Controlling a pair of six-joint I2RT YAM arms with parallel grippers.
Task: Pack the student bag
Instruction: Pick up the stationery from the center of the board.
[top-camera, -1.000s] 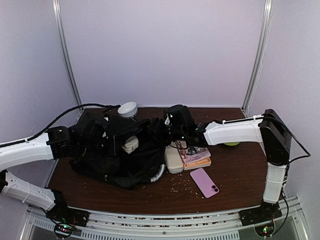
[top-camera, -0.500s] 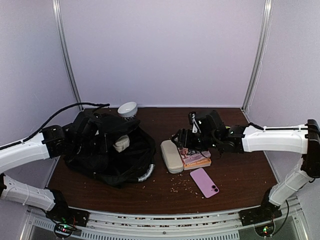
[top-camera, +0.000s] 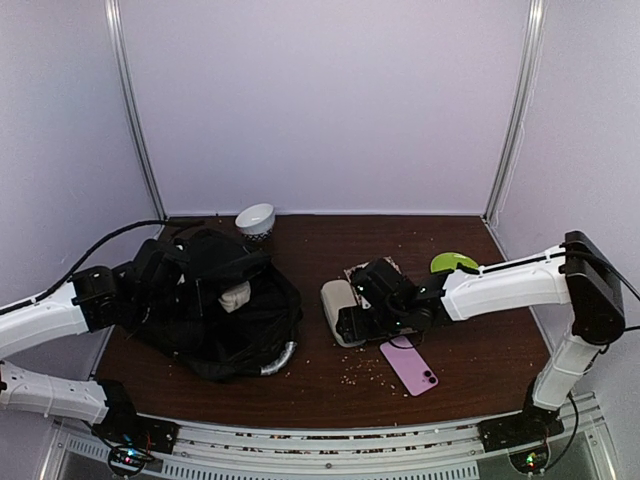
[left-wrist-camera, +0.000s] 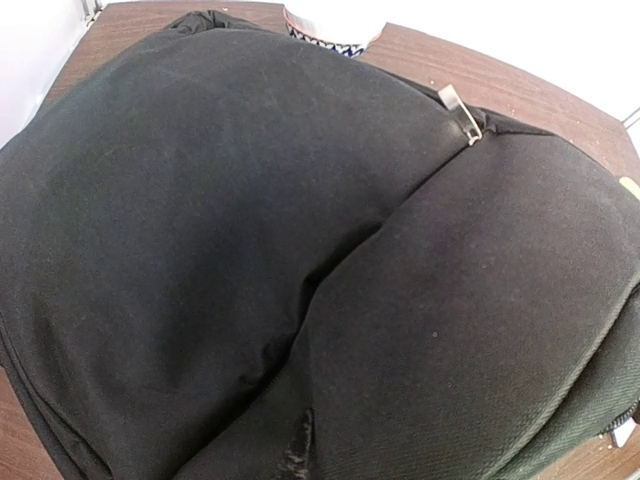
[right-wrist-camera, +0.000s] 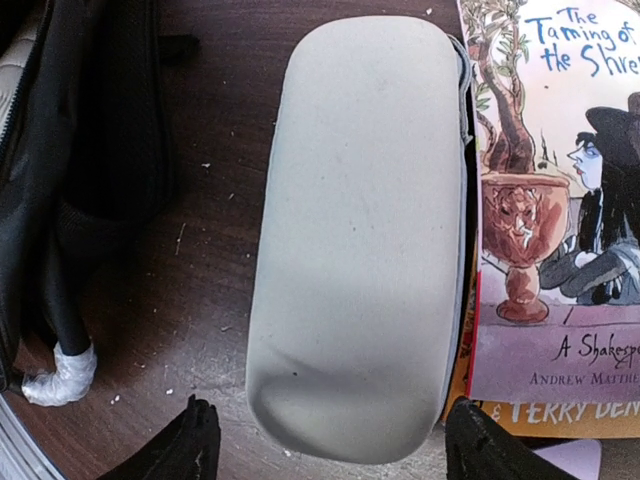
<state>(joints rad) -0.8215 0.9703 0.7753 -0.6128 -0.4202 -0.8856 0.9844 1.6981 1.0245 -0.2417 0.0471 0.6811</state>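
Counter (top-camera: 480, 340) of dark brown wood, walled in white on three sides, with two white-and-black robot arms extending over it from the near edge.

Biggest on it is the student bag (top-camera: 225, 335), a slumped black backpack on the counter's left half. Its grey-white curved handle (top-camera: 280, 358) hangs toward the near side.

The left arm (top-camera: 45, 315) comes in from the left and ends against the bag's left flank. The left jaws are closed and lost in black fabric, so I cannot tell whether they pinch any cloth. The left wrist view shows little besides black fabric.

The right arm (top-camera: 500, 285) extends leftward to mid-counter. The right jaws stand wide open over a case, one black fingertip (right-wrist-camera: 195, 445) on either side of its near end, gripping nothing.

That pale grey oval case (right-wrist-camera: 360, 230) lies just right of the bag. Against the case's right side is a paperback (right-wrist-camera: 560, 200), "The Taming of the Shrew", lying on a second book (right-wrist-camera: 560, 412) with an orange edge.

A pink phone (top-camera: 408, 365) lies back upward near the front, just beside the books.

A white bowl (top-camera: 255, 217) stands at the back, behind the bag. A lime-green object (top-camera: 452, 262) shows behind the right arm, partly hidden.

A small cream object (top-camera: 235, 296) sits among the bag's upper folds. A metal zip pull (left-wrist-camera: 460, 112) lies on the fabric. Pale crumbs (top-camera: 355, 378) are scattered near the phone.
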